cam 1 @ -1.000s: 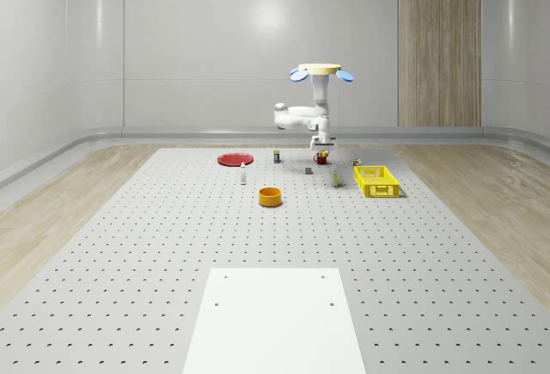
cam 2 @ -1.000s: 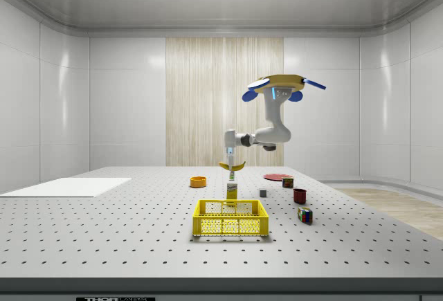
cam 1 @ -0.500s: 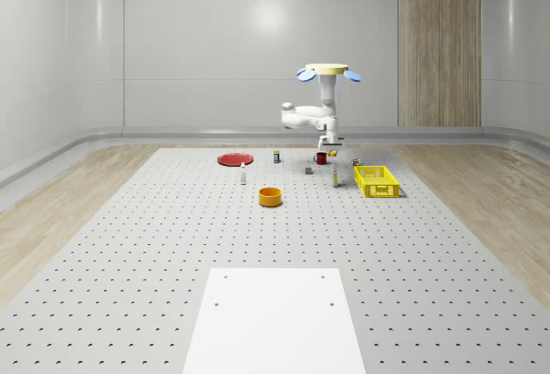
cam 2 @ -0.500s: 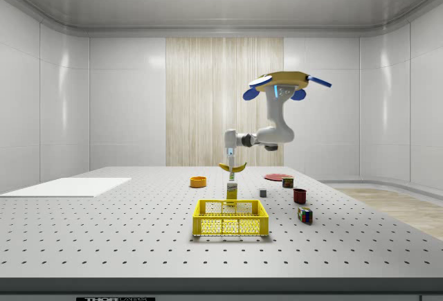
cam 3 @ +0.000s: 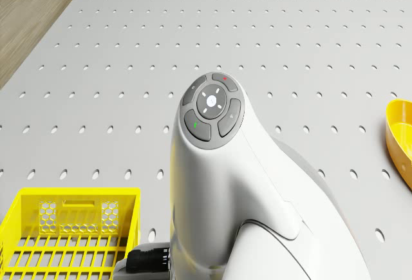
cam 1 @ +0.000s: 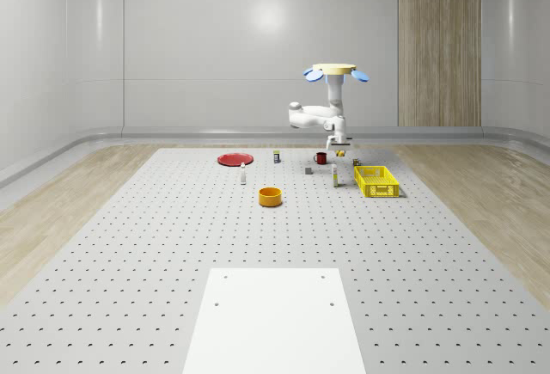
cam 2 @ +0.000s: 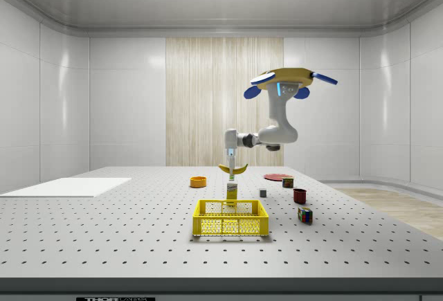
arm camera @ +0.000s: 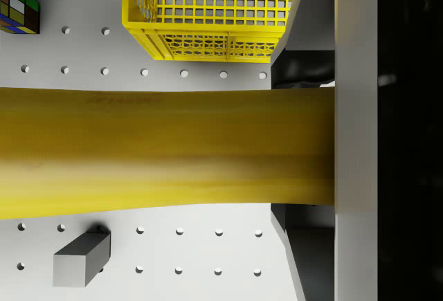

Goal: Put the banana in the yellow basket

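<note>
Drone [cam 2: 288, 79]: hovers above the table [cam 2: 104, 239], far of the yellow basket [cam 2: 230, 219]. Gripper [cam 2: 231, 165]: fingers clamped on the banana [cam 2: 233, 169], held aloft just beyond the basket's far side.

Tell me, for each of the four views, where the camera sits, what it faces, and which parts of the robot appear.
Whole-scene view: high, off the robot, facing the far wall; the drone hovers over the table, arm hanging.
Side view: at table height, side-on; drone, arm and gripper holding the banana above the yellow basket.
Drone view: on the drone's body, looking down past the arm's wrist housing.
Wrist view: along the gripper; one finger on each side of the banana.
Shared: the yellow basket appears in all four.
</note>
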